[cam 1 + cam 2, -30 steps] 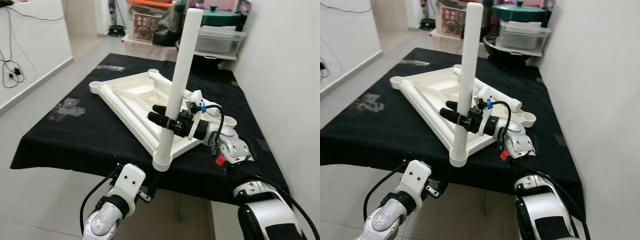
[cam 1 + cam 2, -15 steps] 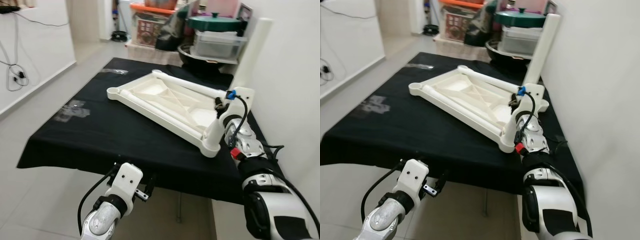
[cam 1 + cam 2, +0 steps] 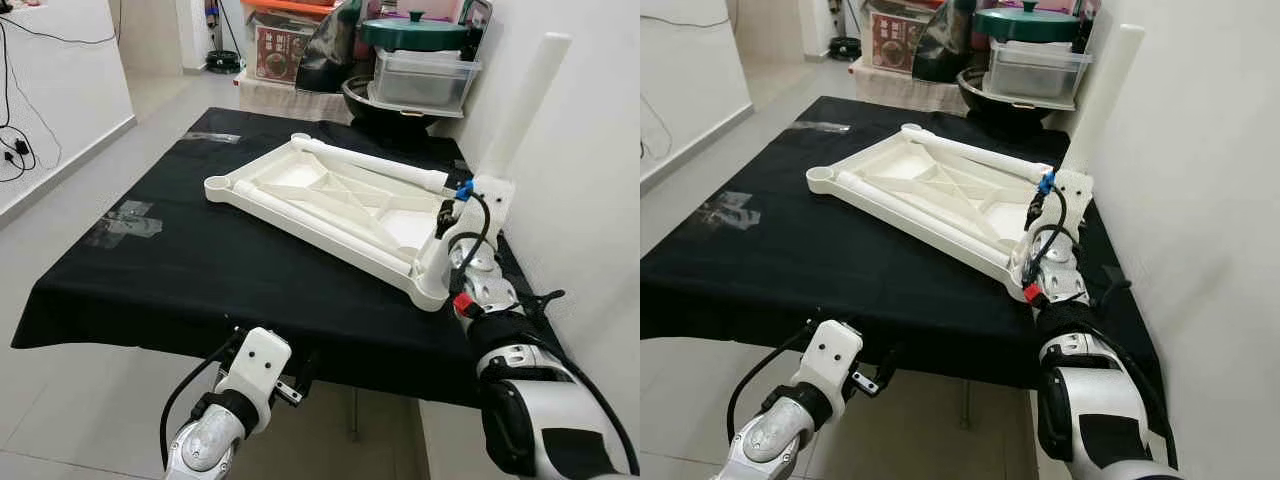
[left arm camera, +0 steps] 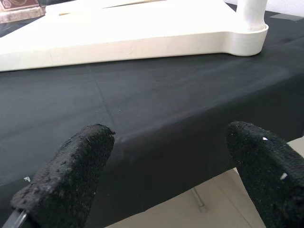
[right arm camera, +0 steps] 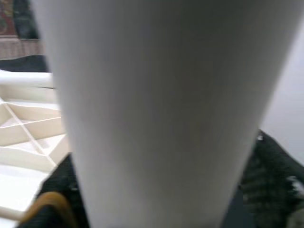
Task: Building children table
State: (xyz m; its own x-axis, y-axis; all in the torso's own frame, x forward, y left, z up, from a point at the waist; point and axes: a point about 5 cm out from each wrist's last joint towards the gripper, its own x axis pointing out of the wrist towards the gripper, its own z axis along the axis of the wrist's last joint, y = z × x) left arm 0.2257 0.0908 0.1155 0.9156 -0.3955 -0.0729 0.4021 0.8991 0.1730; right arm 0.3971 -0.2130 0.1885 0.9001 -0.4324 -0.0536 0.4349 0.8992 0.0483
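Observation:
A white children's tabletop (image 3: 330, 200) lies upside down on the black-covered table (image 3: 200, 280). A white round leg (image 3: 522, 105) stands tilted toward the wall, its lower end on the tabletop's near right corner (image 4: 247, 42). My right gripper (image 3: 458, 215) is shut on this leg low down. In the right wrist view the leg (image 5: 161, 109) has a black finger (image 5: 273, 175) on each side. My left gripper (image 4: 166, 171) is open and holds nothing. It hangs just in front of the table's near edge, with its fingertips (image 4: 71, 180) facing the cloth.
A white wall (image 3: 590, 180) runs close along the table's right side. Storage boxes (image 3: 425, 75), a green-lidded pot (image 3: 415, 30) and bags crowd the far end. Grey tape (image 3: 125, 222) marks the cloth at left. Open floor (image 3: 60, 190) lies to the left, with cables on the left wall.
My right gripper swung the leg rightward, and the tabletop turned with it. The head view has shifted too. The left arm stayed put.

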